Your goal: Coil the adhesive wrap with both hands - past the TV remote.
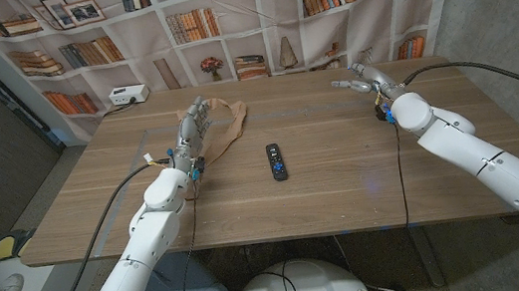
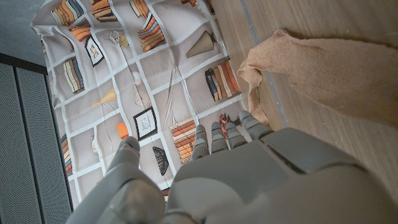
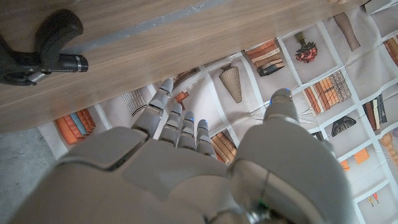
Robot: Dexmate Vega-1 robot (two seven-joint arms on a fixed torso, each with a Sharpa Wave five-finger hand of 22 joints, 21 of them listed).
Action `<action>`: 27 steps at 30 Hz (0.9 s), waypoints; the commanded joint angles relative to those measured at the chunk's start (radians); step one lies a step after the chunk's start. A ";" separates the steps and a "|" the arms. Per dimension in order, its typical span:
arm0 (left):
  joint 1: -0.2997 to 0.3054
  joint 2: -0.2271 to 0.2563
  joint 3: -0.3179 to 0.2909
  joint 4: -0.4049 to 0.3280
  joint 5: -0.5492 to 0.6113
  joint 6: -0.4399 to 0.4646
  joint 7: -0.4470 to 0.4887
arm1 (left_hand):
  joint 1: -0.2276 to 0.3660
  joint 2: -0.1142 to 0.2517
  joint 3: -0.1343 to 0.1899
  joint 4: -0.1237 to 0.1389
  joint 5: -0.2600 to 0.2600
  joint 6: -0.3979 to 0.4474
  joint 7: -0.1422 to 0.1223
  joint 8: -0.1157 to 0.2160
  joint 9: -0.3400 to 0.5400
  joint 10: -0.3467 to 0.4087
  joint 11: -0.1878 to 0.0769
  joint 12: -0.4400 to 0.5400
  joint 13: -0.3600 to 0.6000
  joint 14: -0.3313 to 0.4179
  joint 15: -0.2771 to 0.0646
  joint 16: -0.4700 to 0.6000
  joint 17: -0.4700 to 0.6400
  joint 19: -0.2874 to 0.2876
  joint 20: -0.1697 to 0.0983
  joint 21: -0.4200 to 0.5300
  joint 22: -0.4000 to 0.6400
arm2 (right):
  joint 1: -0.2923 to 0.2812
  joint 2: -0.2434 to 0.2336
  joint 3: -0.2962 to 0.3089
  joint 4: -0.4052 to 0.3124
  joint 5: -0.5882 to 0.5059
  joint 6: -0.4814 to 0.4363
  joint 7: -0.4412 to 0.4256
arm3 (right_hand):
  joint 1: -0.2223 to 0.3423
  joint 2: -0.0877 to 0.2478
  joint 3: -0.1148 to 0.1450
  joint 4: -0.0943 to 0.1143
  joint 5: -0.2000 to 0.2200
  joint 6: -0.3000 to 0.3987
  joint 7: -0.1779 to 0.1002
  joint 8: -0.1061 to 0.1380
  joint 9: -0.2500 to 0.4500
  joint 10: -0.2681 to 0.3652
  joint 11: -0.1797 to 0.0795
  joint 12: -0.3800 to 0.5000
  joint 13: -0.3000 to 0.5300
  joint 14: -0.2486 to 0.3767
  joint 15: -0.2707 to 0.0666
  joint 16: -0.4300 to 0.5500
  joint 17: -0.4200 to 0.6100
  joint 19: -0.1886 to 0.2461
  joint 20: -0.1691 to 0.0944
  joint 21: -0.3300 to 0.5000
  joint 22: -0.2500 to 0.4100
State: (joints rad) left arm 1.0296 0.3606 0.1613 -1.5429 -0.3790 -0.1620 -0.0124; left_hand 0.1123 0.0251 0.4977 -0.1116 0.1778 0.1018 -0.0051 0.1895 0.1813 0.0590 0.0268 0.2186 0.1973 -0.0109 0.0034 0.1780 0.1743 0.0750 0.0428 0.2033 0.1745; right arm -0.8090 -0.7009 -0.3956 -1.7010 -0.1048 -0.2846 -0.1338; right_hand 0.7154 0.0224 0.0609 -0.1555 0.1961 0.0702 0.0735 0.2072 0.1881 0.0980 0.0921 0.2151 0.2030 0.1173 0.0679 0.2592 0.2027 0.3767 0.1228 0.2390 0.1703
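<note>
Head view: tan adhesive wrap (image 1: pixel 225 130) lying loose and rumpled on the wooden surface (image 1: pixel 345 184), toward the far left. Left hand (image 1: pixel 192 132) just beside its left edge, fingers extended, grasping nothing. Black TV remote (image 1: pixel 276 160) nearer the front, right of the wrap and apart from it. Right hand (image 1: pixel 364 78) well apart at the far right, fingers spread, released. White box (image 1: pixel 128 95) at the far left corner, bookshelf-print curtain (image 1: pixel 253 16) behind.

Left wrist view: left hand (image 2: pixel 236 174) with fingers straight and empty, wrap (image 2: pixel 323 68) close past the fingertips (image 2: pixel 249 121).

Right wrist view: right hand (image 3: pixel 186 168) spread, holding nothing, near the surface edge; black clamp (image 3: pixel 43 46) on the surface.
</note>
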 commanded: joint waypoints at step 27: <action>-0.020 -0.020 0.009 0.022 0.006 0.018 -0.008 | 0.001 0.010 0.000 -0.010 0.004 0.018 -0.002 0.004 0.003 0.010 0.000 0.003 0.003 -0.008 0.000 0.005 0.003 0.007 0.002 -0.003 0.004 | 0.068 0.004 -0.091 -0.016 -0.162 -0.181 -0.024 | 0.041 -0.003 0.010 0.006 0.004 0.093 0.039 0.020 0.003 0.113 0.025 0.035 0.004 0.084 -0.027 0.030 0.012 0.078 -0.005 0.006 0.005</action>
State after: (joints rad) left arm 1.0076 0.3437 0.1697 -1.5167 -0.3753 -0.1494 -0.0214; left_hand 0.1123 0.0251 0.4935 -0.1158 0.1778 0.1145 0.0000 0.1895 0.1815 0.0589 0.0268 0.2186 0.1973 -0.0108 0.0034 0.1780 0.1743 0.0750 0.0428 0.2034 0.1744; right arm -0.7574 -0.6950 -0.4665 -1.7030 -0.2340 -0.4045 -0.1779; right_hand 0.7439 0.0227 0.0664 -0.1501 0.1961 0.1521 0.1092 0.2227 0.1881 0.1985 0.1170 0.2441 0.2030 0.1879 0.0429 0.2820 0.2119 0.4445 0.1196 0.2441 0.1721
